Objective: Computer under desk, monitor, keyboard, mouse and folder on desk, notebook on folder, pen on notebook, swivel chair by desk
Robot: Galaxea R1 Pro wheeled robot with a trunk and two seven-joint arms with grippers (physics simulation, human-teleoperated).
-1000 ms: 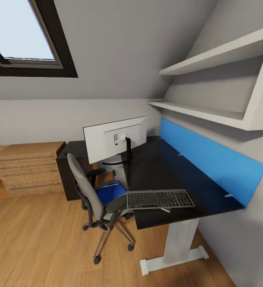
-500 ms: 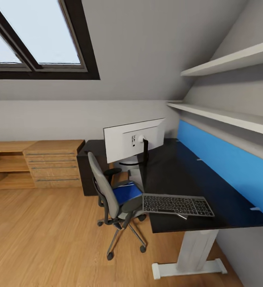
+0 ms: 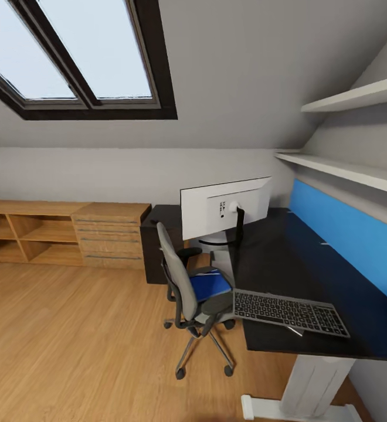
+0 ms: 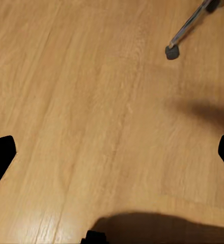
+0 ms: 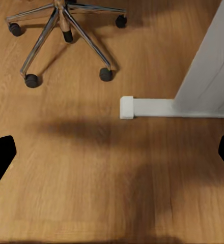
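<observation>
The flat blue folder [image 3: 210, 286] lies on the grey swivel chair [image 3: 184, 290] beside the long black desk [image 3: 311, 275], and with both grippers wide open holding nothing, a bump could roll the chair away.

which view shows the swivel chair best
The head view: the whole swivel chair shows there, grey back, armrests, seat carrying the blue folder, and star base beside the desk. The right wrist view catches its chrome base and castors from above; the left wrist view catches one leg tip with a castor.
</observation>
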